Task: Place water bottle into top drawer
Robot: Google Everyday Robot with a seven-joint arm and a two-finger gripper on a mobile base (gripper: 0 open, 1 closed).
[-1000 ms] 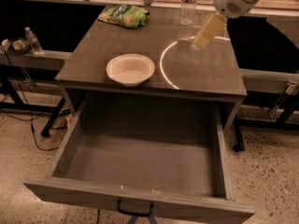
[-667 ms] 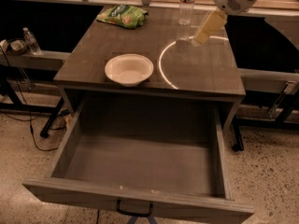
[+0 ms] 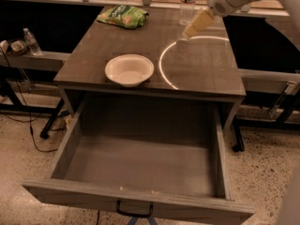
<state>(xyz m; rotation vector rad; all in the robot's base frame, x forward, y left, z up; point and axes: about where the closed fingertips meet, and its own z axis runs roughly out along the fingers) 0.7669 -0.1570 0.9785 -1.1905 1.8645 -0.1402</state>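
Your table sits centre. The top drawer stands open below its front edge, toward you, with the handle at the drawer's front centre.

On the table:
- bowl: near the front, left of centre
- snack bag: back left
- water bottle: upright at the back edge, right of centre

Your gripper hangs over the table just in front of the water bottle. A second bottle stands off the table, far left.
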